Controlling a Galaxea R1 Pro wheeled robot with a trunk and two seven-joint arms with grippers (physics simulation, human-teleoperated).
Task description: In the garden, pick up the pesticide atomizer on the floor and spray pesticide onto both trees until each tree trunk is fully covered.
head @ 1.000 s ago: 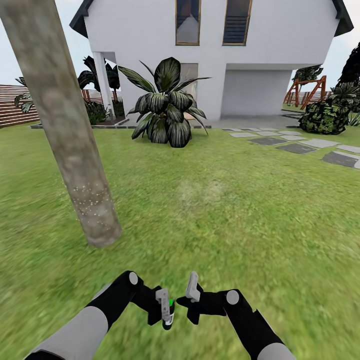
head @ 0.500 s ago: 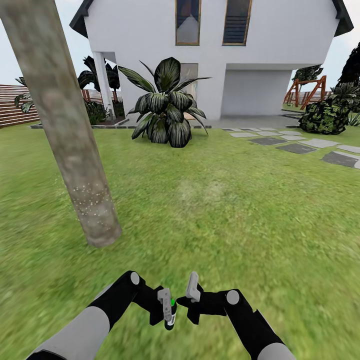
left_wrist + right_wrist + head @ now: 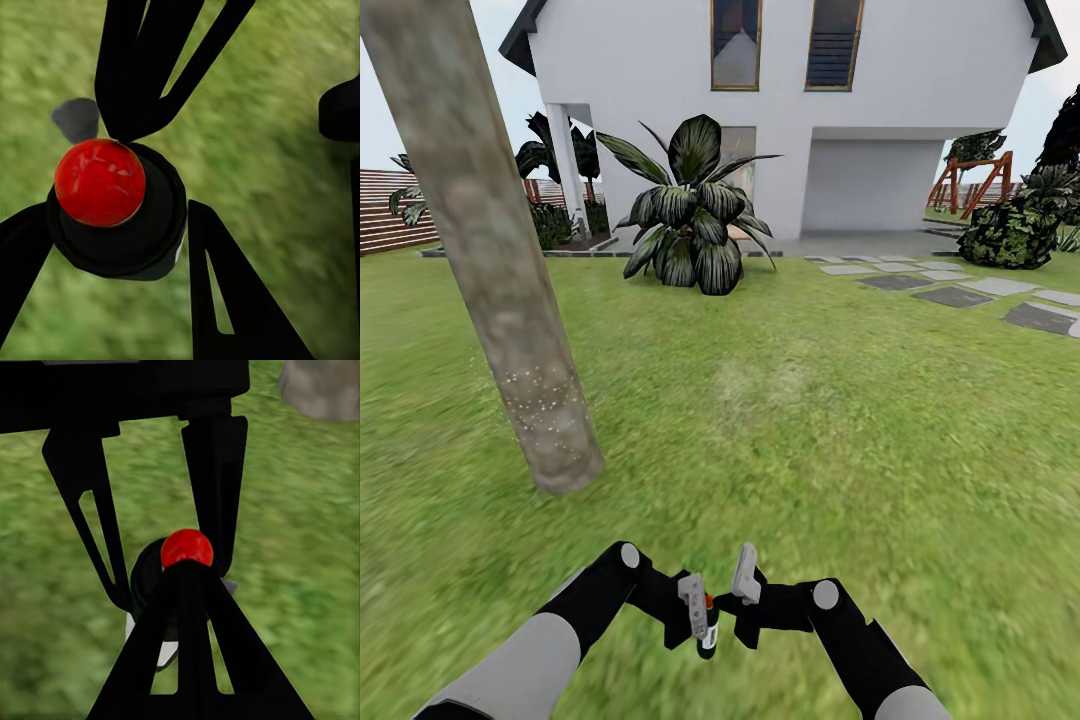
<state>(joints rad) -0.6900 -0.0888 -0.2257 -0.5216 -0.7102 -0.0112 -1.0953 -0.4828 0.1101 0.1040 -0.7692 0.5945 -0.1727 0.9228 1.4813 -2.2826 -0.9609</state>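
Left jaws clamped on the sprayer, low centre of frame

Left gripper [image 3: 698, 612] pinches the small black red-capped atomizer bottle [image 3: 707, 632]; right gripper [image 3: 744, 580] just beside it, can't tell its jaws. Thick leaning grey-brown tree trunk [image 3: 510, 300], whitish specks [image 3: 540, 400] low down, stands upper left on lawn [image 3: 840, 420].

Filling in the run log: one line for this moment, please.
left gripper: shut on atomizer | right gripper: beside it, state unclear | tree trunk: specks low
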